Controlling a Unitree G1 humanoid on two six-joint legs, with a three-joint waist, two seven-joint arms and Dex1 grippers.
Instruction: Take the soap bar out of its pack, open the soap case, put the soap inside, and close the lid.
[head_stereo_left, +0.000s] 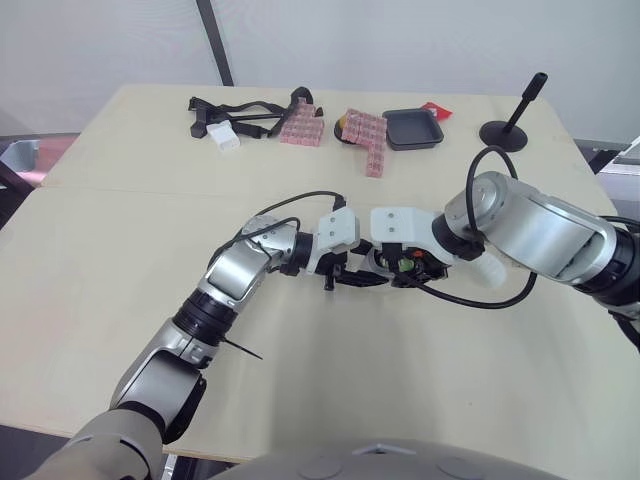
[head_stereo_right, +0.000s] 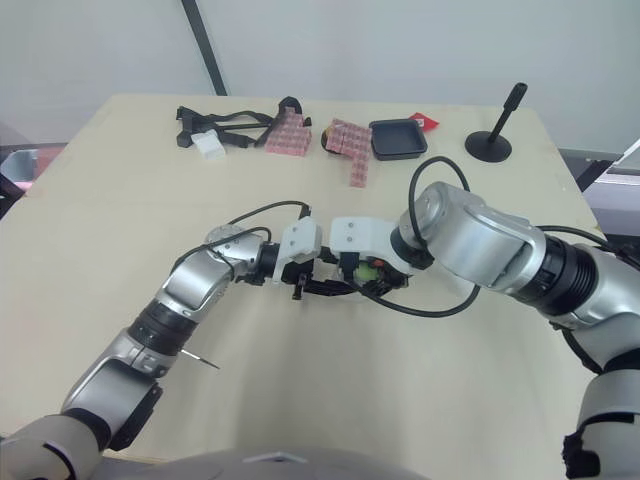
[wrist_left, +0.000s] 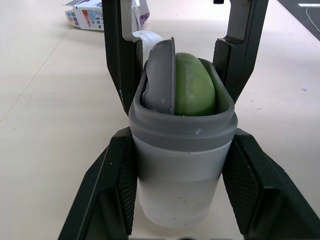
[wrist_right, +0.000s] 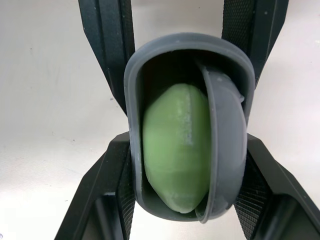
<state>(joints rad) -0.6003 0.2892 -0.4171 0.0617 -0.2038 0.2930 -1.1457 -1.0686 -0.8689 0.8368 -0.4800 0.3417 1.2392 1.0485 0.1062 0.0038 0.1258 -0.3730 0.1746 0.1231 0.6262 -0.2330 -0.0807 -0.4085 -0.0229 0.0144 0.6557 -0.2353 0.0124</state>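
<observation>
pale table (head_stereo_left: 420, 400), mid-span: left gripper (head_stereo_left: 352, 277) and right gripper (head_stereo_left: 398, 268) both pinch the soap case (wrist_left: 182, 150) from opposite ends. green soap (wrist_left: 195, 92) sits inside, lid (wrist_left: 161, 75) off. unpacking and loading look done; closing the lid is left. far edge: white box (head_stereo_left: 224, 137), pink packs (head_stereo_left: 302, 125), black tray (head_stereo_left: 412, 128), well apart from the case, nothing in the way.

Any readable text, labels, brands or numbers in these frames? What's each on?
None legible.
Printed box, likely the soap pack: coloured print, too blurred to read.
Soap case and green soap: no markings visible.
Pink patterned pieces: too small to read any text.
</observation>
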